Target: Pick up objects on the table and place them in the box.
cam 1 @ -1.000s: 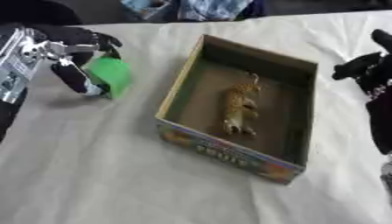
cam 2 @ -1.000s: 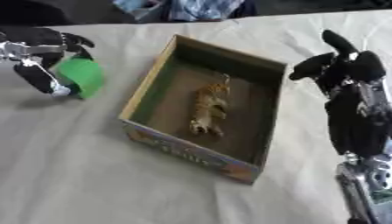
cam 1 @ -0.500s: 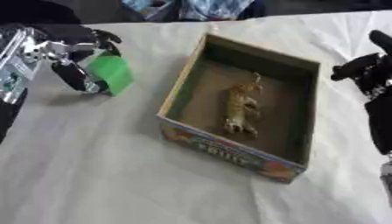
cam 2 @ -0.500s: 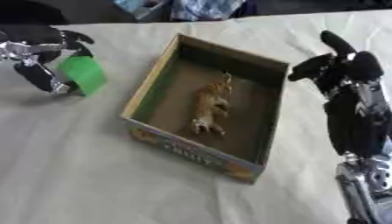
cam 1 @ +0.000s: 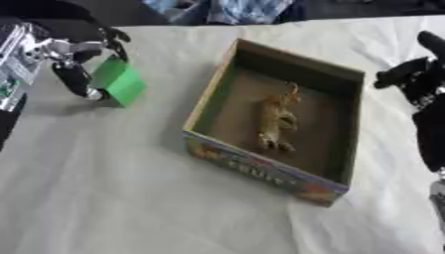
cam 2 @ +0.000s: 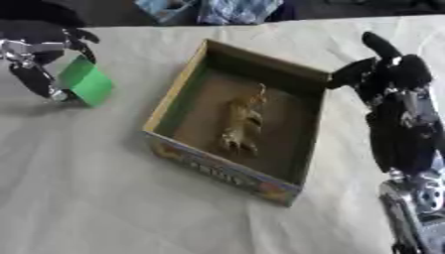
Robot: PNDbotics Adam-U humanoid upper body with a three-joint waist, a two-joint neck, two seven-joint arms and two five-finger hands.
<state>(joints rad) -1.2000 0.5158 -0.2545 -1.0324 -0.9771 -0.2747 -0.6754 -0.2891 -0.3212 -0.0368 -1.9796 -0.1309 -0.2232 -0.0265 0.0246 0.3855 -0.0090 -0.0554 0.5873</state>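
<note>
The left hand (cam 1: 76, 59) sits at the upper left of the bench (cam 1: 113, 198), its fingers and thumb curled round a green block (cam 1: 119, 82). The green object is tilted, its lower edge close to the pale cloth that covers the bench; whether it touches the cloth cannot be told. It lies well to the left of the box (cam 1: 276, 124), apart from the box's near wall.

The box is an open cardboard tray with brown inner walls and a colourful printed strip along its front side. It stands askew in the middle of the bench, 1 corner pointing toward the lower right. Inside it, on the floor near the middle, lies a tan toy animal (cam 1: 276, 118), stretched lengthwise along the box with its legs toward the right wall.

The right hand (cam 2: 382, 72) hangs just beside the box's far right corner, above the cloth, fingers relaxed and spread, grasping nothing. 1 finger points up and away; the thumb reaches toward the box rim without clearly touching it. Its silver metal forearm runs down the right edge of the view.
</note>
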